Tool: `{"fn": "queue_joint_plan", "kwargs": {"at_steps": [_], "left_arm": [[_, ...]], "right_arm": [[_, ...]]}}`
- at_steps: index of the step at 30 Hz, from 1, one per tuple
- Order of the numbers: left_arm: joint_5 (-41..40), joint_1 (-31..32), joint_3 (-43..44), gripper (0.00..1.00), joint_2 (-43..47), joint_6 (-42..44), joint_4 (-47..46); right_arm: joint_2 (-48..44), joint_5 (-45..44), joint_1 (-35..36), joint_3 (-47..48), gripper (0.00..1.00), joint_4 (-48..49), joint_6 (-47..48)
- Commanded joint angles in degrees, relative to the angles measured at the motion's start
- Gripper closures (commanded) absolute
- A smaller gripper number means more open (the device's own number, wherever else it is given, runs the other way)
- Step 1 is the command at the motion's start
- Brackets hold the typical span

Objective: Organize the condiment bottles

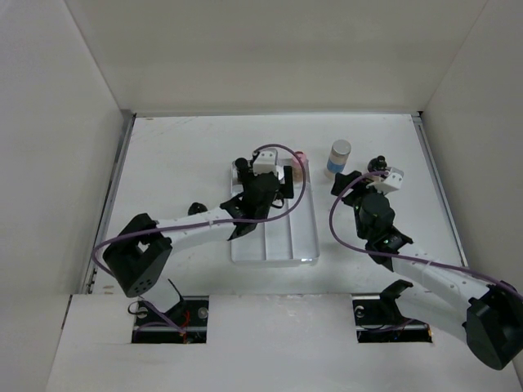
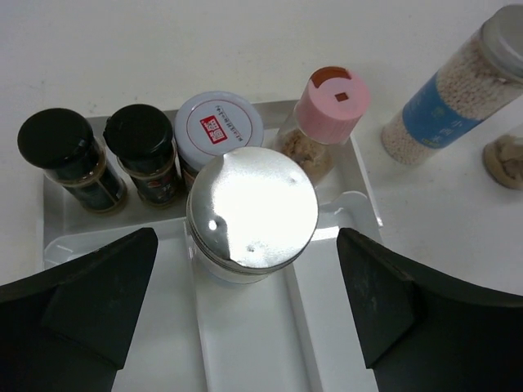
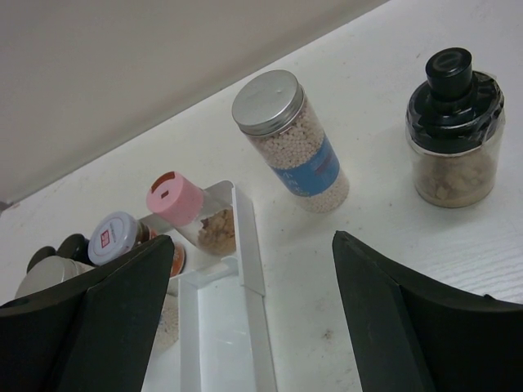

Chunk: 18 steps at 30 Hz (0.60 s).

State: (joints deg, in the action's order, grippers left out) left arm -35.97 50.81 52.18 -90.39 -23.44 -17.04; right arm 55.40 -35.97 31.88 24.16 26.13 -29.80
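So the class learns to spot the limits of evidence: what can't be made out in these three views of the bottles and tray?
Top view: the left arm covers most bottles in the tray; their count is hidden.
Left wrist view: a tan object is cut off by the right edge; unidentifiable.
Left wrist view: print on the white lid is too small to read.

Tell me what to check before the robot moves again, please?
1. Left gripper open, clear of silver-lid bottle: ok.
2. Silver-lid bottle upright in tray: ok.
3. Right gripper open and empty: ok.
4. All bottles in tray: not ok; blue-label bottle and black-top jar stand on the table.
5. Free space in tray: ok, near lanes bare.
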Motion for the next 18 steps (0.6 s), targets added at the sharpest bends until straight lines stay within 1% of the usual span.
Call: {"fn": "queue_joint_plan", "kwargs": {"at_steps": [1, 2, 4, 6, 7, 8, 9, 11, 12, 13, 14, 15, 16, 17, 18], "left_arm": [[0.5, 0.5, -0.9, 0.05, 6.3, 0.0, -4.8], [0.7, 0.4, -1.3, 0.03, 7.5, 0.1, -5.5], [1.2, 0.3, -2.5, 0.0, 10.3, 0.1, -7.0], [1.8, 0.1, -4.2, 0.0, 13.7, 0.2, -9.0], [2.3, 0.0, -5.2, 0.0, 15.7, 0.2, -10.1], [3.0, 0.0, -6.5, 0.0, 17.8, 0.4, -11.2], [3.7, -0.1, -7.9, 0.0, 19.9, 0.5, -12.2], [5.0, -0.3, -11.4, 0.0, 23.8, 1.2, -14.9], [5.6, -0.8, -13.5, 0.0, 25.7, 1.5, -16.3], [6.3, -1.1, -15.7, 0.0, 27.4, 1.6, -17.8], [7.5, -1.6, -18.1, 0.0, 29.1, 1.6, -19.6], [8.9, -2.2, -20.5, 0.03, 30.7, 1.5, -21.4], [10.5, -2.5, -22.9, 0.15, 31.9, 1.3, -23.4], [12.0, -2.5, -24.9, 0.33, 32.8, 1.0, -25.3], [12.7, -2.4, -26.2, 0.44, 33.3, 0.9, -26.5]], "right_arm": [[-0.6, 0.7, -0.5, -0.3, 0.16, 2.4, 0.4], [-0.1, 0.7, -0.3, -0.2, 0.19, 2.4, 0.4], [0.6, 1.0, -0.2, 0.4, 0.3, 2.3, 0.8], [0.9, 1.0, -0.2, 0.9, 0.52, 2.0, 1.5], [0.9, 0.9, -0.1, 1.1, 0.62, 1.7, 2.0], [0.5, 0.9, -0.1, 1.4, 0.68, 1.2, 2.6], [-0.1, 0.9, 0.0, 1.7, 0.72, 0.4, 2.9], [-0.9, 1.3, 0.0, 2.5, 0.75, -1.7, 3.1], [-1.0, 1.7, 0.1, 2.8, 0.73, -2.4, 3.2], [-0.5, 2.3, 0.1, 3.3, 0.69, -2.8, 3.4], [0.6, 3.3, 0.1, 4.0, 0.61, -3.2, 4.0], [1.5, 4.2, 0.1, 4.6, 0.53, -3.6, 4.3], [2.9, 5.5, 0.0, 5.6, 0.41, -4.4, 4.7], [4.3, 7.0, -0.5, 7.1, 0.26, -5.7, 4.9], [5.6, 8.2, -0.8, 8.8, 0.16, -7.3, 5.2]]}}
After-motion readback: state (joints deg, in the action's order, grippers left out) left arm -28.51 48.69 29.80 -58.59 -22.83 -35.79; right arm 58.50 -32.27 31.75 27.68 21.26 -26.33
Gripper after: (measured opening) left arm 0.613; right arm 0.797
